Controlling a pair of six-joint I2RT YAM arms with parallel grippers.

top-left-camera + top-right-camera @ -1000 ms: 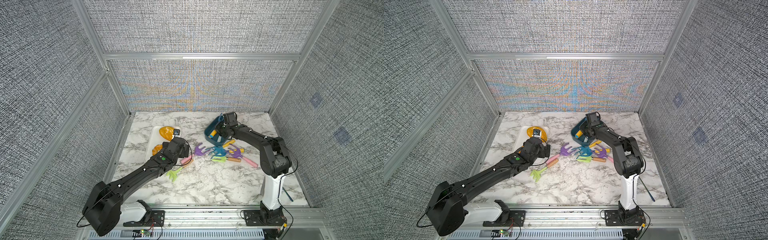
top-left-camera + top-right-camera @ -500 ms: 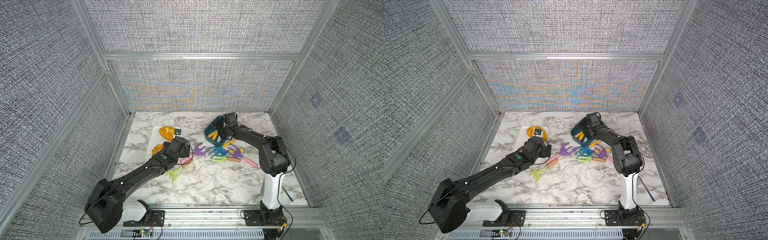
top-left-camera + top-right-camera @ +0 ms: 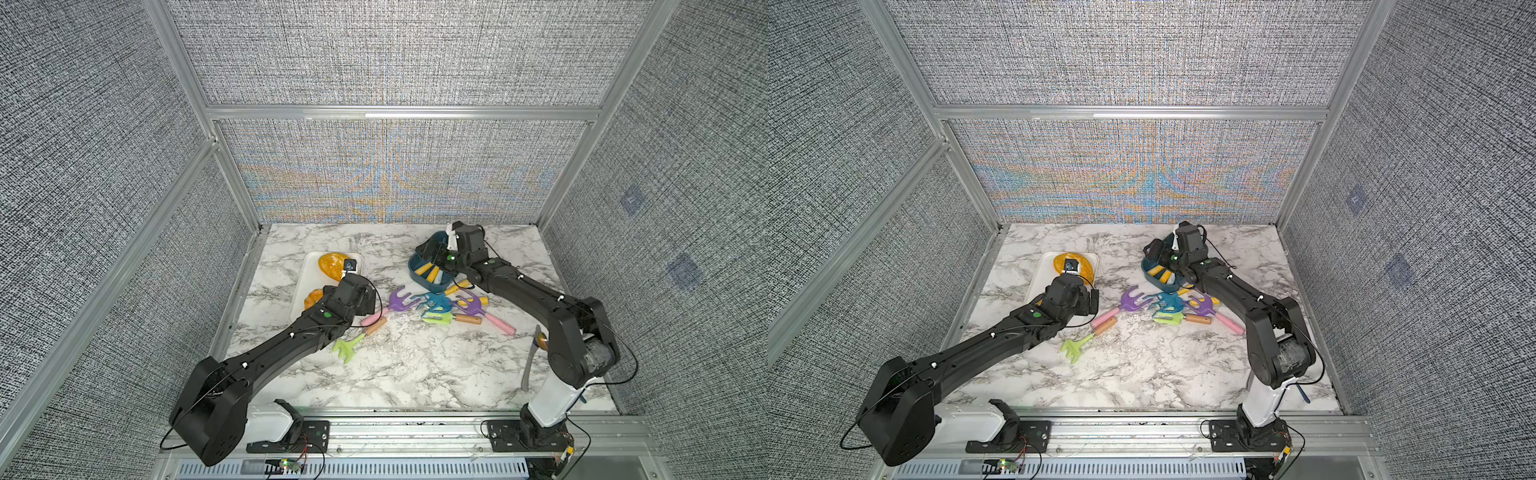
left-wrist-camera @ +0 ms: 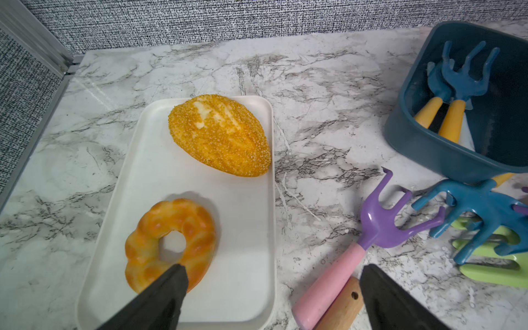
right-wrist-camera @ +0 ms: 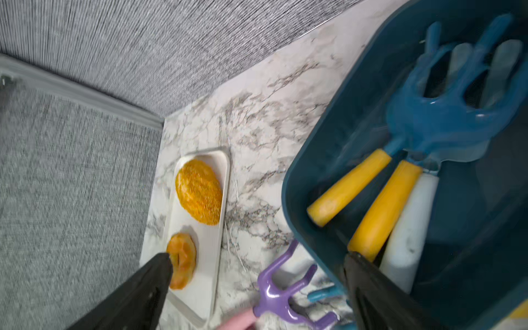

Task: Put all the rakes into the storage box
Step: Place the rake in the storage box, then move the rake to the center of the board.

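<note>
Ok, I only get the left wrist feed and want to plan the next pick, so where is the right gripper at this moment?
Observer: The right gripper hangs at the rim of the storage box, jaws wide open and empty.
Operator: Does any rake lie apart from the pile?
Observer: Not quite. A green rake with a wooden handle lies with its handle against a purple rake's pink one, nearer the robot's base than the pile.
Operator: I see one purple rake. Are there more?
Observer: One more. A second purple rake, pink-handled, lies on the side of the pile toward the right arm.
</note>
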